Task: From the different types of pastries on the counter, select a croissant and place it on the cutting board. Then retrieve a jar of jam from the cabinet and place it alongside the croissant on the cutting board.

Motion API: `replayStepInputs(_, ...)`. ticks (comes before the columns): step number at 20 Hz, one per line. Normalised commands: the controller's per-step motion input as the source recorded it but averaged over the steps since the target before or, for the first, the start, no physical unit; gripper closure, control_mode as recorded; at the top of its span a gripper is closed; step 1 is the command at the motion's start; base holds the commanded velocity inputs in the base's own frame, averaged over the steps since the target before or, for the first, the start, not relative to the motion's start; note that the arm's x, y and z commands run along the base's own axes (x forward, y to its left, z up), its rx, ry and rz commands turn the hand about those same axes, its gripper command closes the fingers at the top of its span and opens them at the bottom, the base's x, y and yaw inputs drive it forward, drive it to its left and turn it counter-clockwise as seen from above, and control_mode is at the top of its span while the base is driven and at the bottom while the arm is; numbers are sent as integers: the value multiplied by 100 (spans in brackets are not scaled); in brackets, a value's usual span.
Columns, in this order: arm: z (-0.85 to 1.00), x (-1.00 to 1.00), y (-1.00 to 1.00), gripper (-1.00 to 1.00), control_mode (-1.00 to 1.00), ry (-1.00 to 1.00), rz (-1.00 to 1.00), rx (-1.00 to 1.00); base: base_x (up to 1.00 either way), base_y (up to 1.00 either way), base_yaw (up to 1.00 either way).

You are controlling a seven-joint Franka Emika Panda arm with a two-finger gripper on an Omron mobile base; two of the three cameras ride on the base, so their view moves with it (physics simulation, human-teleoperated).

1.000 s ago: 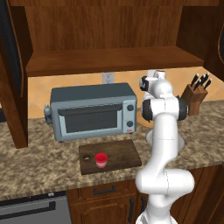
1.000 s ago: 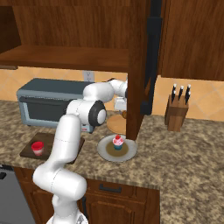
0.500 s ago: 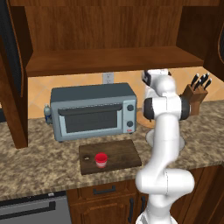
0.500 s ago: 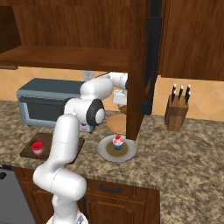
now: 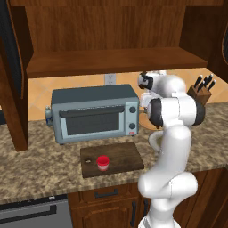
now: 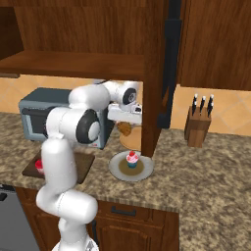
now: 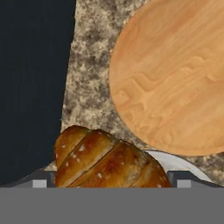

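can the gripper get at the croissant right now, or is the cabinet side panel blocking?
Yes, it already has it. In the hand view the croissant is held between the gripper's fingertips. The right base view has the hand left of the cabinet panel, apparently clear.

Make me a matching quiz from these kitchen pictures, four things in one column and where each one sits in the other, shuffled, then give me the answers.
Things:
1. red cup
2. cupcake
3. croissant
4. knife block

Places:
A. between the gripper's fingertips
B. on the cutting board
C. on the counter, far right
D. on a grey plate

Pairs: 1-B, 2-D, 3-A, 4-C
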Motion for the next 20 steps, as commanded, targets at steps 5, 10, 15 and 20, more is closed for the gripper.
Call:
replayStepInputs(5, 7, -96, 47, 100, -100, -28, 0, -2, 0, 0, 0)
replayStepInputs(10, 13, -100, 81, 100, -100, -39, 0, -1, 0, 0, 0)
replayStepInputs(15, 2, -98, 93, 100, -100, -29, 0, -1, 0, 0, 0)
replayStepInputs(20, -6, -97, 86, 100, -100, -19, 0, 0, 0, 0, 0)
